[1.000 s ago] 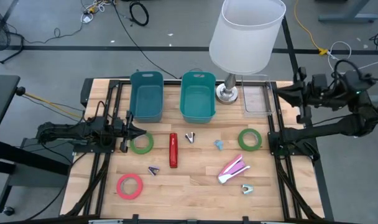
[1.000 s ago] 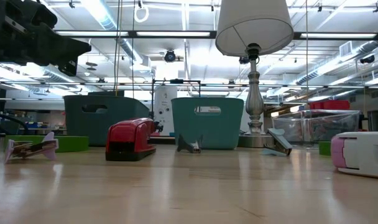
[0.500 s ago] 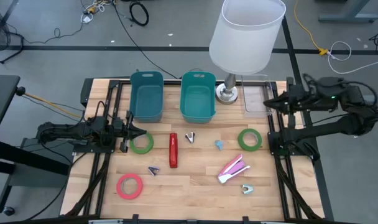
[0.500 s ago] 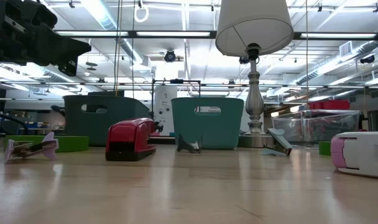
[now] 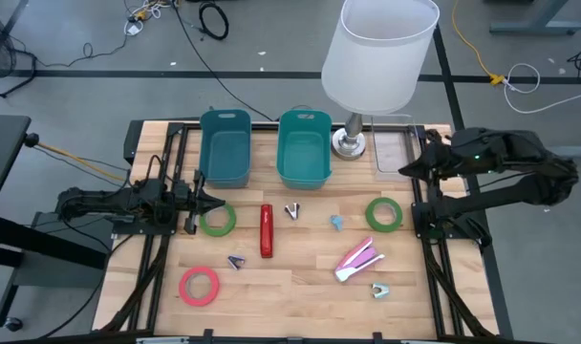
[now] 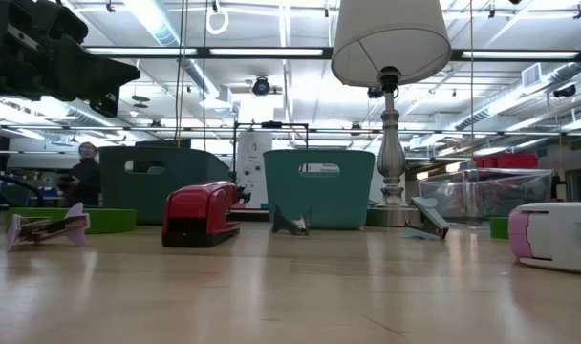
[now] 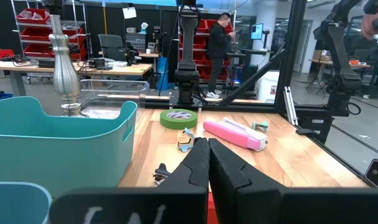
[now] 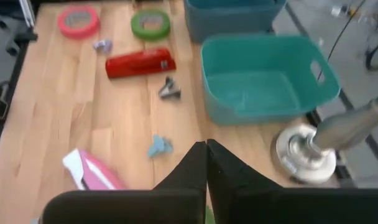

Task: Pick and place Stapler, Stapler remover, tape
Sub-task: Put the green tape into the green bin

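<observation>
A red stapler [image 5: 266,230] lies mid-table and a pink stapler [image 5: 358,259] lies nearer the right. Green tape rolls lie flat at the left [image 5: 217,220] and the right [image 5: 384,214], and a red roll [image 5: 200,286] lies at the near left. Small staple removers lie scattered: dark [image 5: 292,210], blue [image 5: 336,223], purple [image 5: 236,261] and pale [image 5: 379,290]. My left gripper [image 5: 222,201] is shut and level, just beyond the left green roll. My right gripper [image 5: 403,170] is shut and held high over the table's right side, tipped downward. Neither touches anything.
Two teal bins [image 5: 225,147] [image 5: 303,147] stand side by side at the far edge. To their right are a lamp with a big white shade [image 5: 376,53] and metal base [image 5: 349,143], then a clear tray [image 5: 396,151]. A person stands in the room behind [image 6: 80,177].
My right gripper has tipped from about level to slanting down. It has sunk a good way, almost straight down, staying shut. A person has come into the low view's background.
</observation>
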Robot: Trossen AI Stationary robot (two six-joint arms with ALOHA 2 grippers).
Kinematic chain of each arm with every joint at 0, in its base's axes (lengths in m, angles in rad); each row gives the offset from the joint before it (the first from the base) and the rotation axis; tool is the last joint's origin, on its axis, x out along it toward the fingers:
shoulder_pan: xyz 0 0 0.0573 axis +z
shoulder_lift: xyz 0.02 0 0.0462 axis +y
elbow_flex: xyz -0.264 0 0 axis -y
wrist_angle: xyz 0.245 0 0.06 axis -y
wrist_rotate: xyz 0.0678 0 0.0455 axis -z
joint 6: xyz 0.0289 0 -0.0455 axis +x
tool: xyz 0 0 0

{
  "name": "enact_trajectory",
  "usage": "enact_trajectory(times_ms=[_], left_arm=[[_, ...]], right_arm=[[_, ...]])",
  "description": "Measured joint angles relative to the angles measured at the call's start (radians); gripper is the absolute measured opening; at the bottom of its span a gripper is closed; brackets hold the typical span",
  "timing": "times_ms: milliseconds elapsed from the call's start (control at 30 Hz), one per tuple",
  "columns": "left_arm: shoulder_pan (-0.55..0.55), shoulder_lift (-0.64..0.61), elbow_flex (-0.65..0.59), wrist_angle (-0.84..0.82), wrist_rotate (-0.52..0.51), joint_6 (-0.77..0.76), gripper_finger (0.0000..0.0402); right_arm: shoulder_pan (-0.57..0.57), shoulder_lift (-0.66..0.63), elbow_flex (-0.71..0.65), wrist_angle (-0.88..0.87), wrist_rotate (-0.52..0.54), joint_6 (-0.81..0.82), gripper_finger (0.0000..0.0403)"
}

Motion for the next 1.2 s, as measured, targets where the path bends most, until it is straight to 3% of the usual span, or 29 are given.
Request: enact_trajectory(times_ms=[267, 600, 900, 1200], left_arm=[[0.0, 0.0, 0.0, 0.0, 0.0, 0.0, 0.0003], [0.0, 0.0, 0.0, 0.0, 0.0, 0.0, 0.0003], [0.0, 0.0, 0.0, 0.0, 0.0, 0.0, 0.0003], [0.0, 0.0, 0.0, 0.0, 0.0, 0.0, 0.0003]], right_arm=[[0.0, -0.003, -0.076, -0.051, -0.071, 0.037, 0.0011], [0.0, -0.036, -0.364, -0.041, -0.098, 0.09, 0.0011], [0.0, -0.036, -0.594, 0.087, -0.194, 0.142, 0.0011], [0.0, 0.004, -0.663, 0.191, -0.194, 0.142, 0.0013]])
